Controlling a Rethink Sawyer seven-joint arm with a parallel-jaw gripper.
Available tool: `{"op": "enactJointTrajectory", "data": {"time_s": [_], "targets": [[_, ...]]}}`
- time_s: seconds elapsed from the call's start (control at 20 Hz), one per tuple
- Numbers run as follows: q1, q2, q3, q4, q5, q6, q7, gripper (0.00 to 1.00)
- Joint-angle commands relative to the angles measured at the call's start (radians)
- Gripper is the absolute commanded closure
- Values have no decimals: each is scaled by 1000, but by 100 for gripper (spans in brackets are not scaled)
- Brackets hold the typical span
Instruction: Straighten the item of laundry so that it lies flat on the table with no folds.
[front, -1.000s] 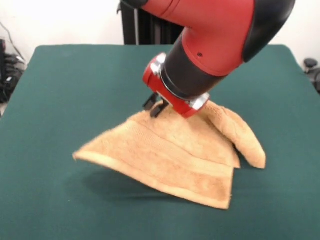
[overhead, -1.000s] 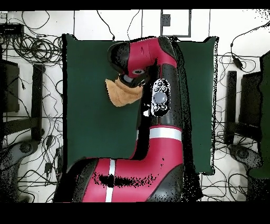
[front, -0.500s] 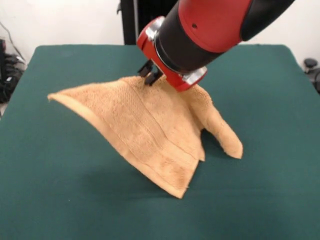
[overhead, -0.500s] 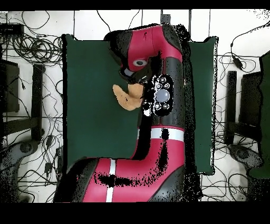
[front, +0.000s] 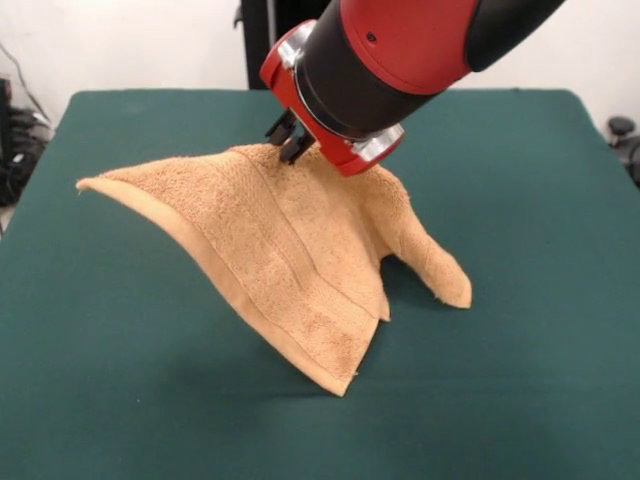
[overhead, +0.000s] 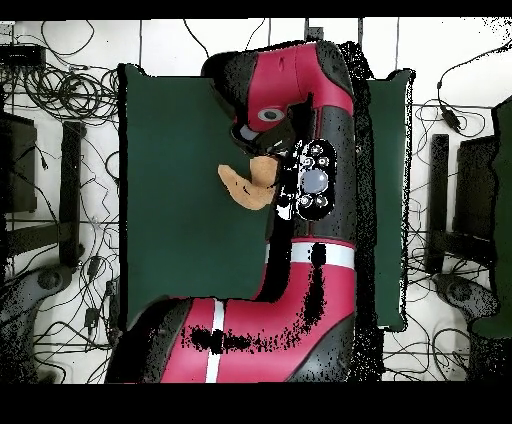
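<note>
The tan-orange terry towel (front: 290, 250) hangs lifted from its top edge, draped like a tent with woven border bands running diagonally. Its lower corners hang above the dark green table (front: 120, 380); one flap trails to the right. My gripper (front: 287, 140) is shut on the towel's upper edge, held above the table's middle. In the overhead view only a small part of the towel (overhead: 245, 184) shows beside the arm, and the gripper is hidden under the arm. No white label shows.
The red and black arm (front: 400, 50) comes down from the top and covers much of the table's far side. Cables and equipment (overhead: 60, 150) lie on the floor round the table.
My gripper has risen, pulling the towel up. The towel's left corner has risen higher and swung left.
</note>
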Motion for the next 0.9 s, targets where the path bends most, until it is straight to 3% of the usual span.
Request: {"op": "enactJointTrajectory", "data": {"time_s": [0.05, 0.3, 0.45, 0.9], "targets": [[10, 56, 68, 83, -11, -19, -259, 100], [16, 50, 61, 88, -14, -11, -255, 100], [14, 62, 71, 42, -17, 108, -313, 100], [0, 6, 86, 15, 3, 288, -368, 100]]}}
